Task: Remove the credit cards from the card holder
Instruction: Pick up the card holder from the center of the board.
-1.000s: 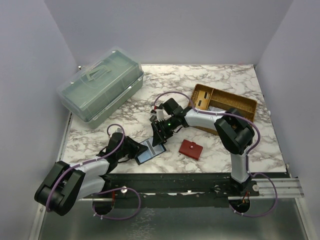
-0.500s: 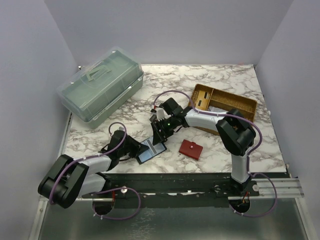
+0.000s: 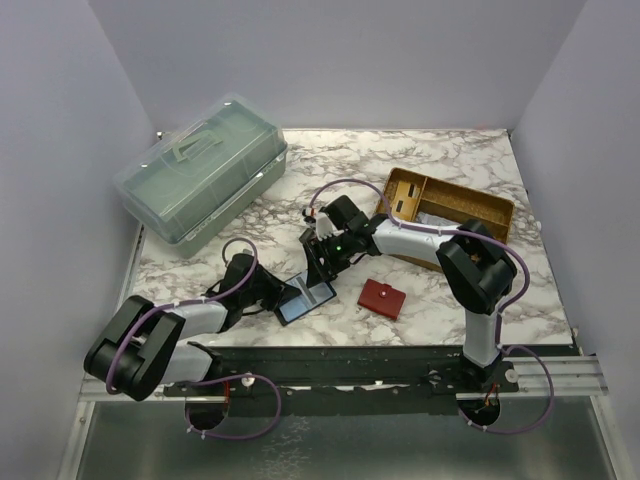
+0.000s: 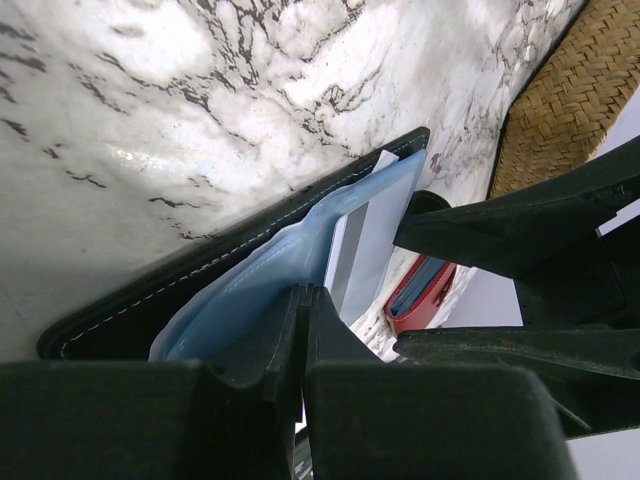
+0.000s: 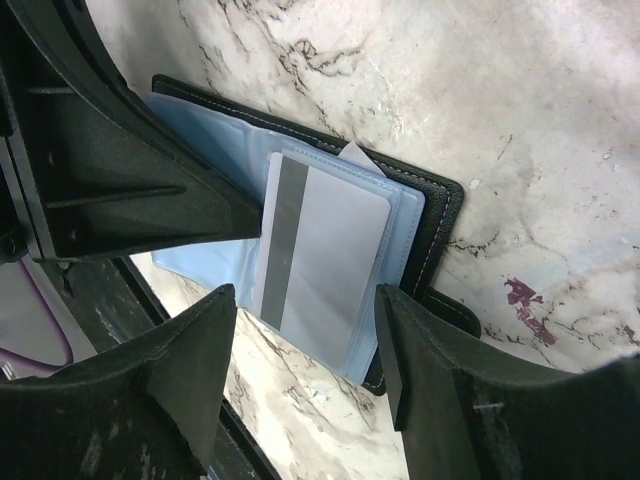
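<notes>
Top external view: black card holder (image 3: 305, 300) lies open on marble table (image 3: 440, 160), near front edge, btw. the two arms. L gripper (image 4: 303, 305): jaws pressed together, pinching near edge of holder's blue sleeve (image 4: 240, 300). R gripper (image 5: 305, 300): jaws spread, one finger either side of credit card (image 5: 330, 240) w/ grey stripe, not gripping it. Card lies flat on the sleeves; whether inside a pocket cannot be told. Red wallet (image 3: 382, 298) just right of holder. Wicker tray (image 3: 470, 200) & lidded plastic box (image 3: 200, 165) farther back.
</notes>
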Available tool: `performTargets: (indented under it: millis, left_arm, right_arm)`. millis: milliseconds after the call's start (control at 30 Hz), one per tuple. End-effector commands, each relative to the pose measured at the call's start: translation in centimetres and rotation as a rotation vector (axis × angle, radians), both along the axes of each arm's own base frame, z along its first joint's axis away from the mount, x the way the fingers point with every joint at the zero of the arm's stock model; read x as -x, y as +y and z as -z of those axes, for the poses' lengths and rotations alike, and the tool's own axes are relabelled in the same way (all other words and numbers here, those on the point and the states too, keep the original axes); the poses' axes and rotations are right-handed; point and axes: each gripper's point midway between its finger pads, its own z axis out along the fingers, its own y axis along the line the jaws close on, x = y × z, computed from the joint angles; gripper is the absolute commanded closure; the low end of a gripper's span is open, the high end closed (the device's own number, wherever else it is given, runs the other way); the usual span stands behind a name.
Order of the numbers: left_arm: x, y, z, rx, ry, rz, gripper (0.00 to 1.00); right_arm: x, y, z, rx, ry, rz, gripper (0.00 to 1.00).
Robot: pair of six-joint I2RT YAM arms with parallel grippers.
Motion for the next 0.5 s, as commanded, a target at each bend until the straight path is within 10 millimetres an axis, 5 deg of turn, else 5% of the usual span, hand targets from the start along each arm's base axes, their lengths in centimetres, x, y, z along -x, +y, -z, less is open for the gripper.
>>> performTargets:
  millis: [0, 267, 467]
  left_arm:
    - [3.9, 3.9, 5.9, -0.226, 0.195, -0.018, 1.00]
    - [3.6, 3.3, 5.6, -0.193, 0.170, -0.001, 1.00]
    - [3.7, 3.1, 5.7, -0.184, 0.168, 0.003, 1.00]
  right_arm:
    - [-0.1, -1.7, 1.6, 0.092, -0.017, 0.048, 0.36]
    - [2.5, -0.7, 1.9, 0.024, 0.133, 0.039, 0.36]
    - [3.2, 0.9, -0.9, -0.091, 0.185, 0.002, 0.37]
